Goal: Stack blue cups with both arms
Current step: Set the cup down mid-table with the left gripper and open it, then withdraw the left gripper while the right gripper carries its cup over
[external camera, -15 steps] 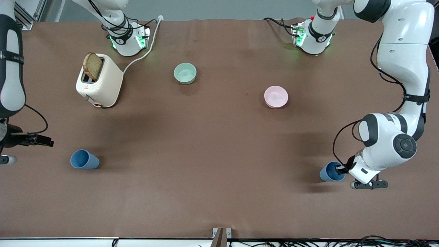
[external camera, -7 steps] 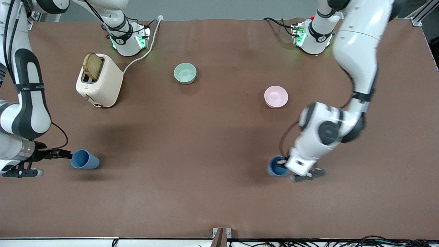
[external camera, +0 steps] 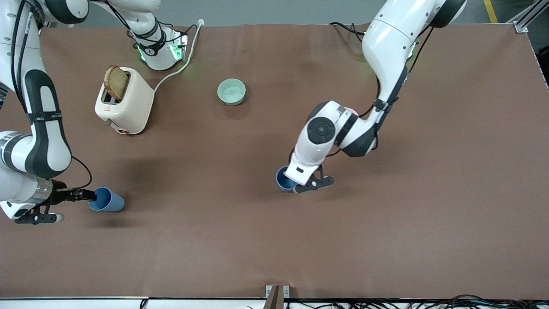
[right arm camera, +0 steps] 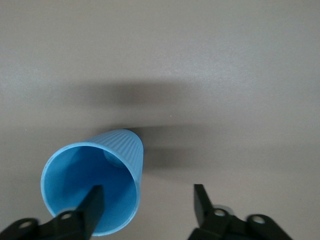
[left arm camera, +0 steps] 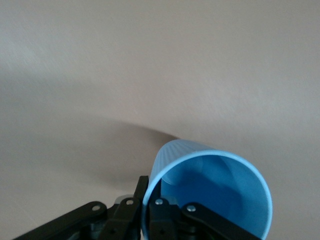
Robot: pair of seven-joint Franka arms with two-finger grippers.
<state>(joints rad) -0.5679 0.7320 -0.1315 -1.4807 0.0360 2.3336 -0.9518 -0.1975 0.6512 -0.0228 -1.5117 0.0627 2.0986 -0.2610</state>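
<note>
Two blue cups show. One blue cup hangs from my left gripper over the middle of the table. In the left wrist view the left gripper is shut on that cup's rim, with one finger inside and one outside. The other blue cup stands on the table at the right arm's end. My right gripper is at its mouth. In the right wrist view the right gripper is open, with one finger inside this cup and the other well outside it.
A cream toaster with a slice of toast and a white cable stands near the right arm's base. A pale green bowl sits farther from the front camera than the held cup. A pink bowl is mostly hidden by the left arm.
My left arm has carried its blue cup from the left arm's end to over the table's middle. My right gripper has moved up to the other cup and put one finger in its mouth.
</note>
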